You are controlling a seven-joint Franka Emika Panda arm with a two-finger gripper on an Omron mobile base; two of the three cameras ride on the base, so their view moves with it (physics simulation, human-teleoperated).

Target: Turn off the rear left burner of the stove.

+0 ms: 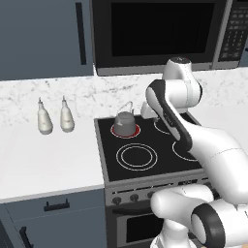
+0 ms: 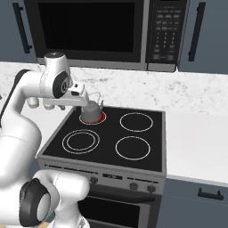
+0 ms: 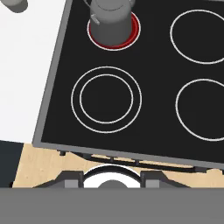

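Starting left of the stove (image 1: pixel 145 169), you have bare white bench (image 1: pixel 43 160) with two bottles (image 1: pixel 54 116) near the wall. On the glass, the rear left burner (image 3: pixel 114 33) glows red under a grey kettle (image 3: pixel 111 17), whose top is cut off in the hand view. The front knobs (image 2: pixel 133 186) sit free below. The gripper (image 2: pixel 84 100) hangs beside the kettle; its jaws stand open.

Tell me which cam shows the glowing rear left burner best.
Hand view: it looks straight down on the black glass stove, so the small red-glowing ring burner shows around the grey metal kettle. Left base view and right base view show slimmer red arcs beneath the kettle.
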